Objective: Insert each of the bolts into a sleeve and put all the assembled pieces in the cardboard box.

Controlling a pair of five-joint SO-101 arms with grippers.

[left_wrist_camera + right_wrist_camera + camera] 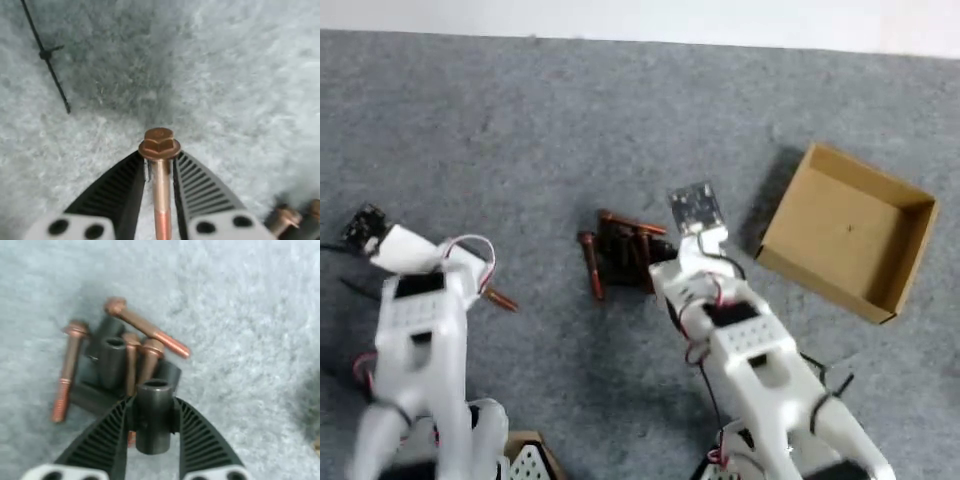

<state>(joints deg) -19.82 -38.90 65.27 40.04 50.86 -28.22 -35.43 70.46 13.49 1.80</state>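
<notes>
Now left fingers point(120, 186) grip a bolt point(161, 172), right fingers point(114, 432) a sleeve point(153, 415) by the pile point(112, 362).

The left gripper point(160, 172) clamps a copper bolt point(160, 185).

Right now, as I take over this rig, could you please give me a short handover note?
Left gripper: shut on a bolt.
Right gripper: shut on a sleeve, beside the pile of bolts and sleeves mid-table.
Box: looks empty, on the right arm's side.
Done: no assembled piece that I can see.
Left: join the held bolt and sleeve, box them, then work through the pile.
</notes>
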